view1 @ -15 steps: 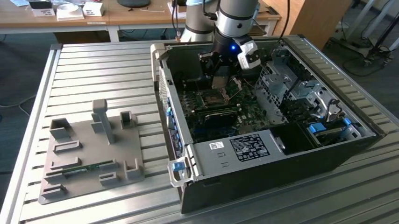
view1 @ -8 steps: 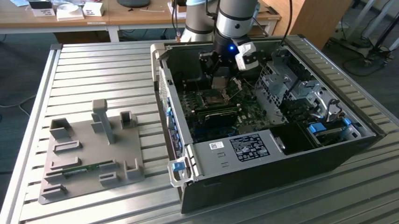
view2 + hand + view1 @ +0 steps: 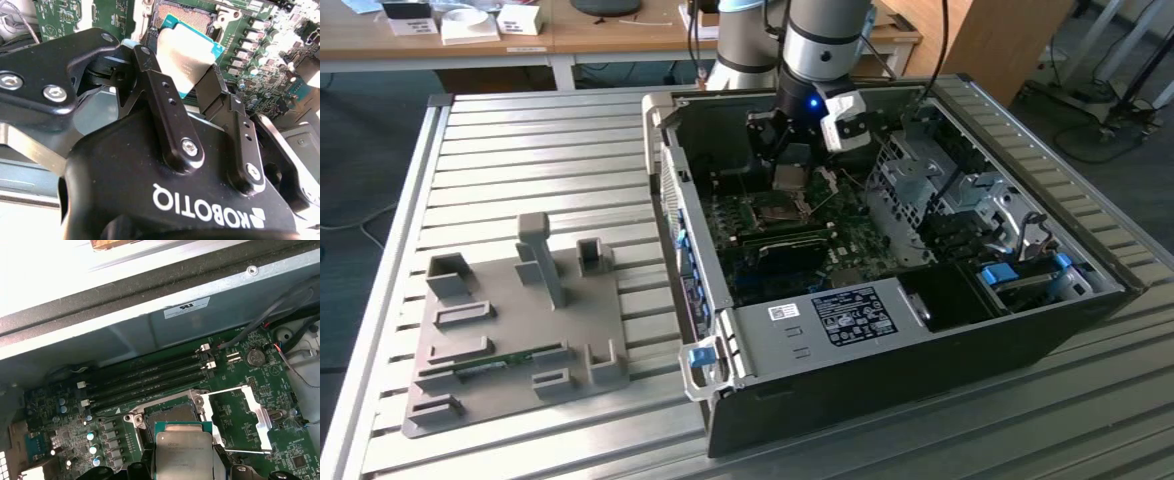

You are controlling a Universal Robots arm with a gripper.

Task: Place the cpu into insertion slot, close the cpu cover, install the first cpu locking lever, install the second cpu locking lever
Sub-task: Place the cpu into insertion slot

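Plainly, your gripper is clenched on the cpu, whose near edge is hidden between the fingers. In the first wrist view the chip covers part of the insertion slot; whether they touch is unclear. That view also gives you the cpu cover, flipped open beside the slot.

In the second wrist view the fingers of the gripper are covering two edges of the cpu. The cpu itself is hiding most of the insertion slot, and the picture's edge is cutting the rest. In the first wrist view the edge is cutting off part of the cpu. In the exterior view the arm is running out of the picture, and the slot's contacts are showing too small to tell.
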